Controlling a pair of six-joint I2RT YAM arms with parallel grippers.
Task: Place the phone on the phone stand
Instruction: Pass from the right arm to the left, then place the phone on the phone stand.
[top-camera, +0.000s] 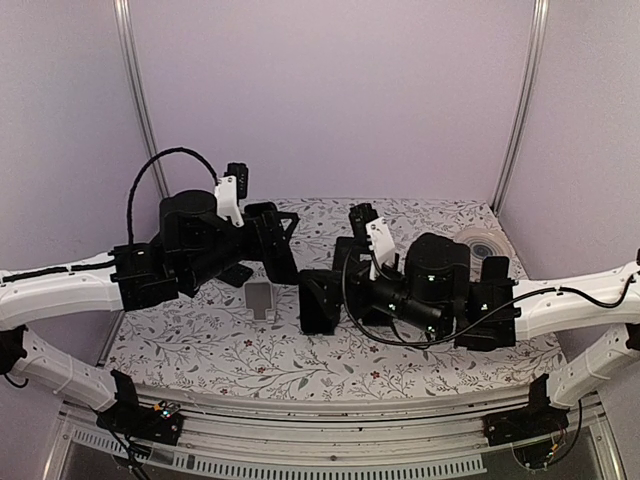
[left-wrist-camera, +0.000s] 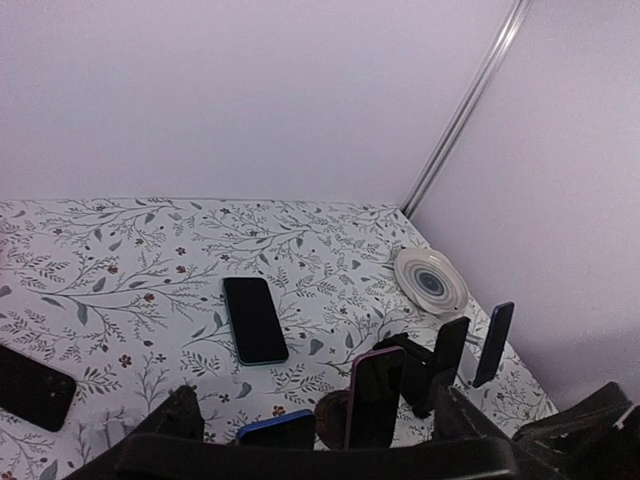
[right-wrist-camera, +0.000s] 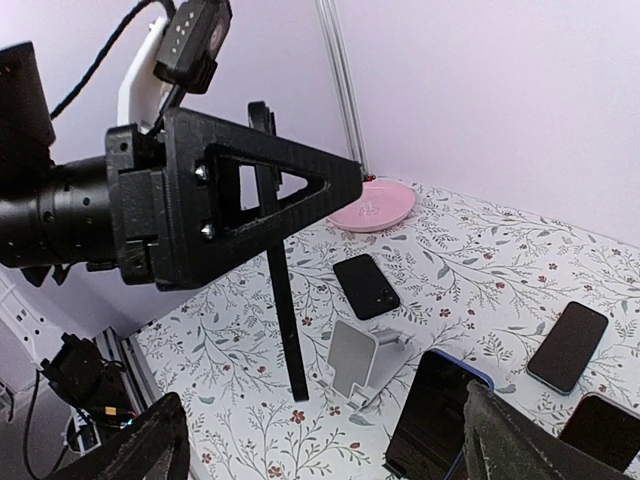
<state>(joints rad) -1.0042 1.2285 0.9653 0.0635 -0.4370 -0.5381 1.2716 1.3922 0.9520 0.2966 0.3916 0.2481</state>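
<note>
A dark phone with a blue edge (right-wrist-camera: 432, 418) stands tilted on the table between the fingers of my right gripper (right-wrist-camera: 322, 410), close to the right finger (right-wrist-camera: 520, 440). The jaws stand wide apart and do not clamp it. Just left of it stands an empty silver phone stand (right-wrist-camera: 360, 365), also seen from above (top-camera: 260, 298). My right gripper (top-camera: 322, 300) hangs right of that stand. Over the stand's far side, my left gripper (top-camera: 260, 260) is open with nothing in it, and one thin finger (right-wrist-camera: 285, 320) hangs high above the table.
A black phone (right-wrist-camera: 365, 285) lies flat beyond the stand, before a pink plate (right-wrist-camera: 375, 205). More phones lie at the right (right-wrist-camera: 568, 345). The left wrist view shows a flat phone (left-wrist-camera: 254, 318), upright phones (left-wrist-camera: 375, 395) (left-wrist-camera: 493, 343) and a striped plate (left-wrist-camera: 430, 280).
</note>
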